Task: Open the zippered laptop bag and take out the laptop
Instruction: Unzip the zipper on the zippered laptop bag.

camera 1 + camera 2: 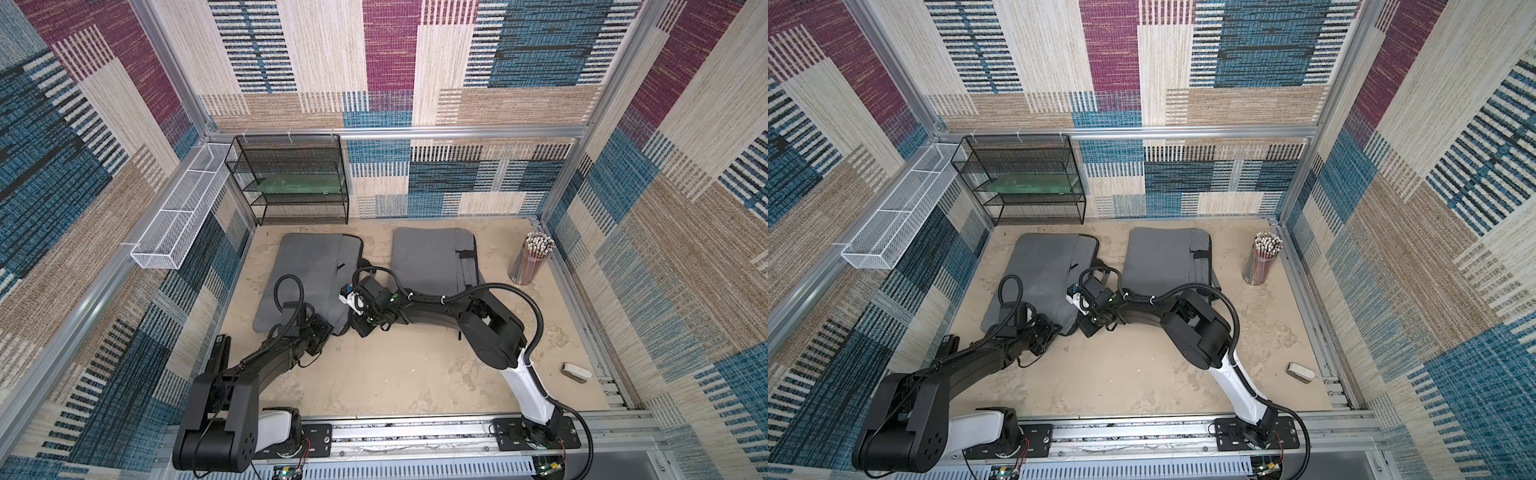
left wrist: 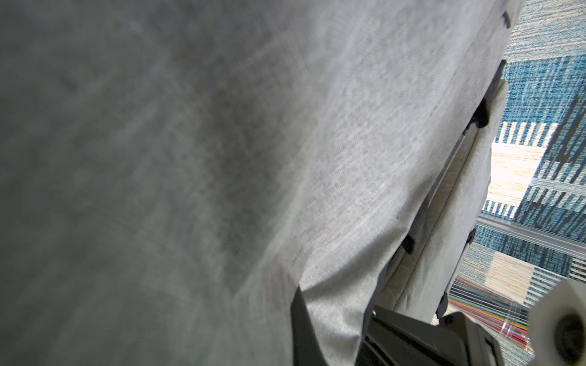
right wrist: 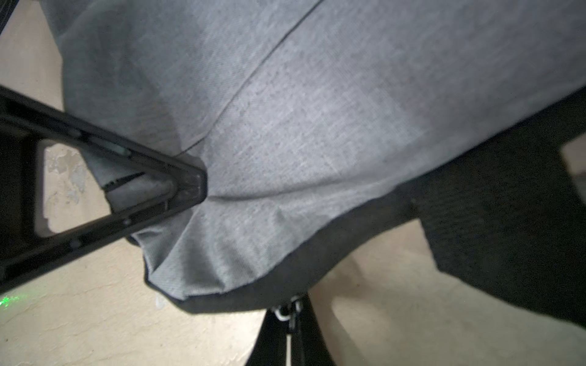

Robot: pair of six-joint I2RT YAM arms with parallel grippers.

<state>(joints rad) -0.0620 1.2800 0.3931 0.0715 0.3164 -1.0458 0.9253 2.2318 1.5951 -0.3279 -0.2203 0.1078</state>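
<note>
Lying flat on the sandy table (image 1: 395, 374), left of centre in both top views, the gray laptop bag (image 1: 303, 270) has both arms meeting at its near right corner. The left gripper (image 1: 330, 332) and right gripper (image 1: 358, 331) sit just beside each other there; from this height their jaws cannot be made out. A second gray bag (image 1: 428, 257) lies to the right, apart from the first, with a cup of pencils (image 1: 528, 266) and a small white block (image 1: 577, 371) further right. A black mesh rack (image 1: 291, 178) stands against the back wall.

Through the left wrist camera, gray bag fabric (image 2: 190, 158) fills nearly everything; one black finger (image 2: 301, 323) of the left gripper presses against its edge.

Through the right wrist camera, the left gripper's truss-shaped finger (image 3: 142, 177) is clamped on the bag's corner beside exposed zipper teeth (image 3: 117, 182), fabric puckering around it. The right gripper (image 3: 290, 317) is closed, pinching what looks like a small zipper pull (image 3: 283, 312) at the bag's dark edge.
</note>
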